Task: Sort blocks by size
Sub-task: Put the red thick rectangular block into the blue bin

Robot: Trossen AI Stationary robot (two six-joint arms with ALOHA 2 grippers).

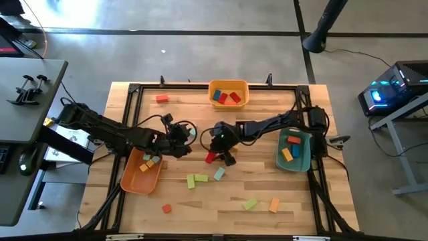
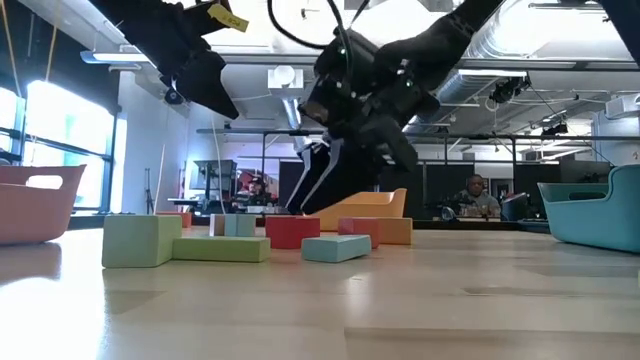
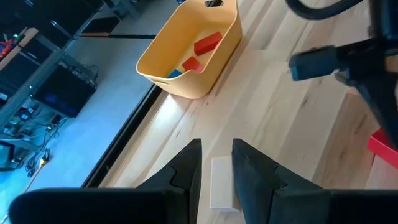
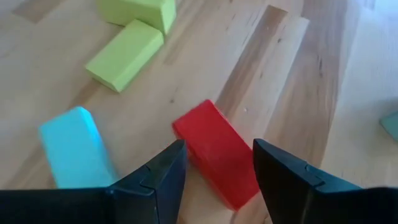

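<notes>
The right end effector (image 4: 214,168) hangs over mid-worktop with its 2 fingers (image 4: 155,180) spread and nothing gripped, straddling the near end of a red block (image 4: 217,160) that lies flat on the worktop (image 4: 298,74). Just beside it lie a teal block (image 4: 74,149) and 2 light green blocks (image 4: 127,53).

The left end effector (image 3: 216,168) is nearly clenched around a pale block (image 3: 221,182), up near the orange tray (image 1: 137,179); whether it truly grips is unclear.

The red block looks rigid, light and smooth-painted, so it may slip. Its long flat sides, near the middle, seem the safest hold.

Sorted blocks already sit in the yellow tray (image 1: 229,85) and teal tray (image 1: 305,159).
</notes>
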